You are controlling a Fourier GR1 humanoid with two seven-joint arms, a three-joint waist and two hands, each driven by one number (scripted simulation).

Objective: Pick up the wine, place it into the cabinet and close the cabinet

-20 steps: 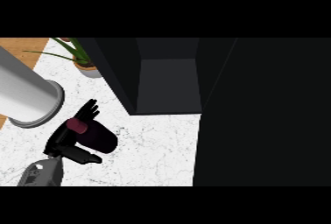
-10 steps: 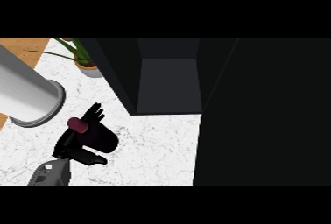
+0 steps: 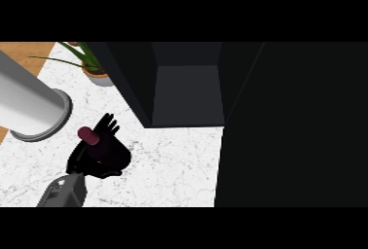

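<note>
Your left hand (image 3: 87,163) curls round the wine bottle (image 3: 87,135) over the marble counter (image 3: 173,168), beside the open cabinet (image 3: 188,95); potted plant (image 3: 92,70) top left.

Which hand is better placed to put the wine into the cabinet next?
Left. The left hand is curled round the wine, over the counter just lower-left of the open cabinet. The right hand does not show in the head view at all.
</note>
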